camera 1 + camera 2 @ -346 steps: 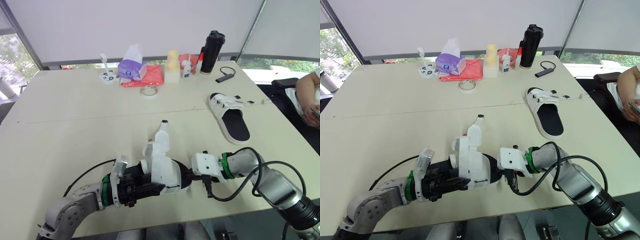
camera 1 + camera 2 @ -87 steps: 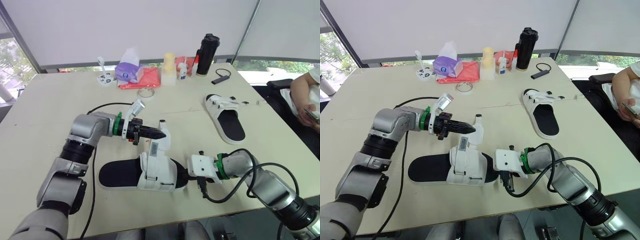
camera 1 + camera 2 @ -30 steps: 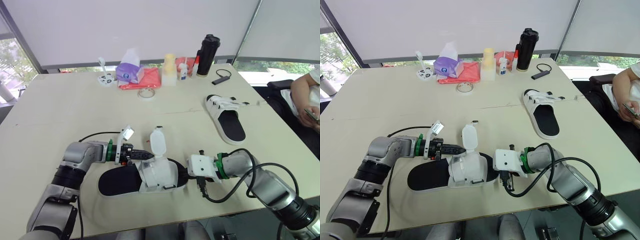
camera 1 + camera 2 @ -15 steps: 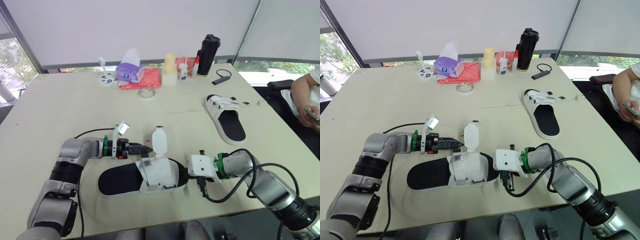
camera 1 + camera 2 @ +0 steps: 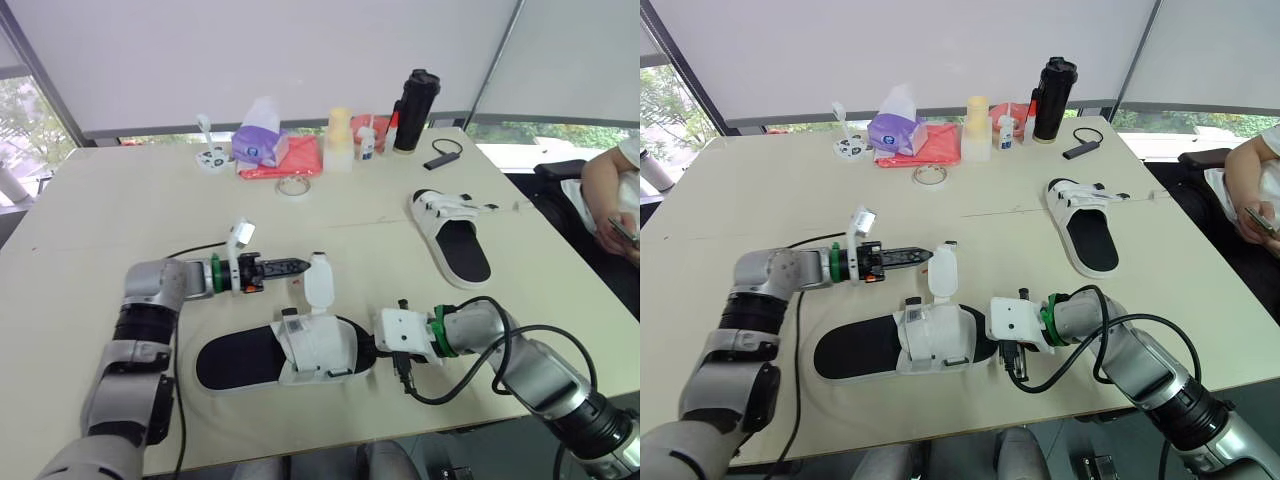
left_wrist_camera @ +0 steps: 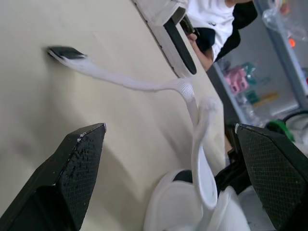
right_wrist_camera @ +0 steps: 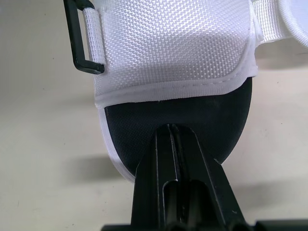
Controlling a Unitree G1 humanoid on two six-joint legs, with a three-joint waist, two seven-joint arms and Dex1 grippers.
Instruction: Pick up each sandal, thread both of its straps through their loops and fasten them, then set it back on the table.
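Sandal (image 5: 315, 352) toe under right claw (image 7: 172, 132)

White woven-strap sandal (image 5: 318, 348) with black insole, cream table (image 5: 90, 200), black bottle (image 5: 413, 97), red cloth (image 5: 300, 158).

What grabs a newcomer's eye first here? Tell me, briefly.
The near sandal lies near the front of the table, its toe end pressed down by the right pincer, one white strap standing up loose. The left pincer, open, points at that strap; a second sandal lies farther right.
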